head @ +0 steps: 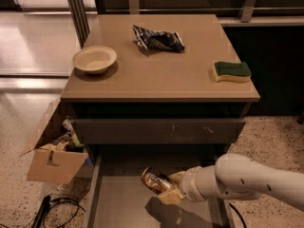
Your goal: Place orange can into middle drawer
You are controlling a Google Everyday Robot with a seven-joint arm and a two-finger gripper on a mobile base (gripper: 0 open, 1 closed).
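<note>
Held: one orange can (154, 179), clamped between the tan fingers (169, 197) of the gripper (164, 187), low over the floor of the open middle drawer (118, 205), right of its centre. Tilted, long axis running upper left to lower right, silvery end pointing up and left. On the cabinet top (161, 80): one bowl (94, 59), one snack bag (157, 39), one sponge (232, 71). Left of the cabinet, one cardboard box (53, 163).

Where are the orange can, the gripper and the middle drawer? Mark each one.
orange can (155, 179): camera view, its coppery side.
gripper (168, 188): camera view, midway between fingertips, clamping the can above the drawer.
middle drawer (121, 201): camera view, its bare floor.
</note>
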